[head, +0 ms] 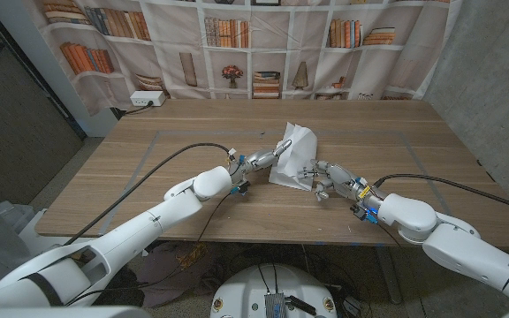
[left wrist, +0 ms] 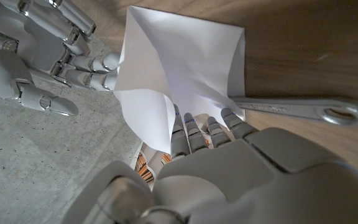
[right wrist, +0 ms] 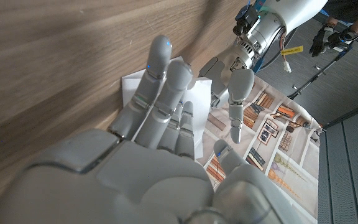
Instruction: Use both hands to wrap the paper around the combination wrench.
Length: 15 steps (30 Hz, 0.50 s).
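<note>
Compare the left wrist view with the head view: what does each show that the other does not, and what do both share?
Left wrist view alone: the combination wrench, its ring end sticking out from under the paper on the wood.

Head view alone: the whole wooden table, both arms, more of the bookshelf backdrop and a power strip.

Both: the white paper, partly lifted, with the left hand and right hand at it.

wooden table (head: 148, 150) with white paper (head: 297, 150) over a wrench (left wrist: 303, 109)
</note>
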### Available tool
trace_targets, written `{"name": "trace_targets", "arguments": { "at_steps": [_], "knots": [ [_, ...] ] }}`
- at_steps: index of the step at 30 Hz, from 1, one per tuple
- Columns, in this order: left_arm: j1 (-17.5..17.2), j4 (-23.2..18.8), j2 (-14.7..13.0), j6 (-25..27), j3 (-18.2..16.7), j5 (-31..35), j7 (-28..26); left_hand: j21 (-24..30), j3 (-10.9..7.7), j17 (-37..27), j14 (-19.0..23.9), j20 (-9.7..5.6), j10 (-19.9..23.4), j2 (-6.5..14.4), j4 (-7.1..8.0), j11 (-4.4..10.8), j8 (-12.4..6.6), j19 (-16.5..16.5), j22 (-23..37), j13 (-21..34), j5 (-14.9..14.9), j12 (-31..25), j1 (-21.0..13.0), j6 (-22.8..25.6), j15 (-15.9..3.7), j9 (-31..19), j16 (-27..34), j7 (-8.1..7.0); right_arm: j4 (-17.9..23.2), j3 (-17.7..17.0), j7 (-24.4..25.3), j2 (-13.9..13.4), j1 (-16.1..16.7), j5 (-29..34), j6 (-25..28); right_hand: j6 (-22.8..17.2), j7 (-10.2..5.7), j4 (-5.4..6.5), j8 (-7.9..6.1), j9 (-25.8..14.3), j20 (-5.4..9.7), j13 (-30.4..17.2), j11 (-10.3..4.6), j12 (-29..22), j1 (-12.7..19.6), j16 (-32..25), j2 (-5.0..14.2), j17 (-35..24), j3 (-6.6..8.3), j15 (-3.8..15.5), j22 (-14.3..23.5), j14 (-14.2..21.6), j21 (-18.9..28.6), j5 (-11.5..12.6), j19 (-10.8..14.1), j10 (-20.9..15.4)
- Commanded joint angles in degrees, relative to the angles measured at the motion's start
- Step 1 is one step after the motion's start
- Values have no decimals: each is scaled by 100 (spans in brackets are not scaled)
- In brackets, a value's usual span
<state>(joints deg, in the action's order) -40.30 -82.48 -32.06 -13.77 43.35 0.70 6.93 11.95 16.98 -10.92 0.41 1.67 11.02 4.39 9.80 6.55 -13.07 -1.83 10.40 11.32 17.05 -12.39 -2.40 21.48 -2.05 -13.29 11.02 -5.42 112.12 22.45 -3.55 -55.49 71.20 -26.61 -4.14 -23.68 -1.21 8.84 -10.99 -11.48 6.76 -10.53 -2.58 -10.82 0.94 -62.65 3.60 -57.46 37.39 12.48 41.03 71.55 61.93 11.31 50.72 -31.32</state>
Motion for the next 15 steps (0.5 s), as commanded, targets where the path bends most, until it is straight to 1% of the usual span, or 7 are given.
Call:
{"name": "trace_targets", "arguments": {
  "at_steps": [1, 7, 9, 15],
  "knots": [
    [11, -96, -35, 64, -16, 16, 23, -16, 41, 2, 28, 14, 4, 41, -16, -17, 7, -32, 10, 23, 61, -8, 46, -11, -228, -2, 0, 23, -63, 104, -12, 19, -113, 79, -7, 74, 4, -14, 14, -2, 530, -22, 26, -22, 9, 10, -45, -40, -52, 3, 28, 2, 51, -1, -10, 29],
    [-31, -171, -79, 98, -45, 15, -5, -18, 48, 4, 29, 17, -8, 47, -20, -28, 10, -33, 8, 22, 78, -3, 48, -13, -225, 5, 0, 39, -48, 126, -10, -15, -127, 74, 74, 114, 13, -22, 8, 0, 530, -21, 1, -23, 18, 81, -57, -3, -60, 5, 32, -35, 51, 6, -19, 55],
    [-57, -216, -106, 105, -63, 23, -32, -19, 49, 4, 27, 17, -4, 49, -21, -31, 11, -33, 7, 22, 82, -5, 49, -12, -229, 8, -1, 45, -47, 133, -12, -28, -131, 80, 88, 118, 16, -24, 5, 0, 531, -21, 20, -24, 20, 74, -61, -22, -62, 5, 36, -17, 53, 8, -20, 60],
    [-185, -450, -227, 138, -164, 75, -190, -20, 51, 5, 30, 14, -14, 58, -24, -29, 14, -34, 6, 22, 96, 0, 48, -15, -226, 13, -1, 36, -78, 181, -63, -33, -189, 94, 118, 136, 36, -24, 1, 2, 530, -21, 10, -28, 21, 88, -70, -33, -65, 5, 35, -6, 43, 11, -33, 66]
  ]
}}
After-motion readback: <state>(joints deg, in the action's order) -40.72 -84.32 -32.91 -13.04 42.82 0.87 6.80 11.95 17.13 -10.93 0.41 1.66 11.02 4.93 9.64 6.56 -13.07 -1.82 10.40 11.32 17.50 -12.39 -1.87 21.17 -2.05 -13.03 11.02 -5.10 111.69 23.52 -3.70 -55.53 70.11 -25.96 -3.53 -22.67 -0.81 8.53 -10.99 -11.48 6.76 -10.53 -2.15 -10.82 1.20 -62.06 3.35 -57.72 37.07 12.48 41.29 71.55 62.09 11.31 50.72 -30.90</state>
